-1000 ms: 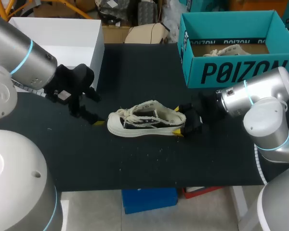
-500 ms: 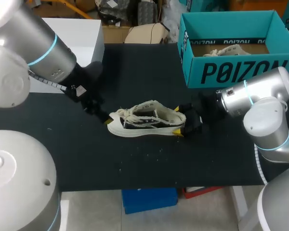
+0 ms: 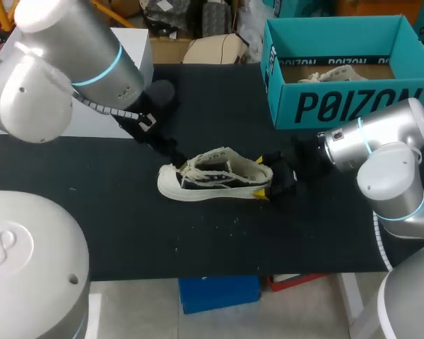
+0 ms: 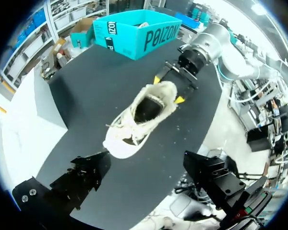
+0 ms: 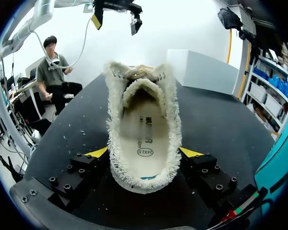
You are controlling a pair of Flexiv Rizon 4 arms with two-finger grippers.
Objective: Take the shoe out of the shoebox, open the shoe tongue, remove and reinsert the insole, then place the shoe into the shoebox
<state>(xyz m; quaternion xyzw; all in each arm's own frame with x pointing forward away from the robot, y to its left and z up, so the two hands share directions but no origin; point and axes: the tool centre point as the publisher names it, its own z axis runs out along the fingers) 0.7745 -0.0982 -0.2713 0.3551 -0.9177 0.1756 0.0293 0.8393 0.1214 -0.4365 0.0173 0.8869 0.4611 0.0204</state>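
Black tabletop [image 3: 219, 240] is seen under a cream fringed canvas shoe [image 3: 212, 175] resting on its sole. Its heel is clamped between the right gripper's [image 5: 144, 152] yellow-tipped fingers, with the toe pointing away from that claw. The left gripper [image 5: 115, 20] is held spread above the toe, touching nothing; its tips are visible in the head view. A teal cardboard shoebox [image 3: 346, 106] stands beside the right gripper, its contents half concealed.

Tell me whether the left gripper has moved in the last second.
Yes. The left gripper closed in on the toe of the shoe, which lay still.
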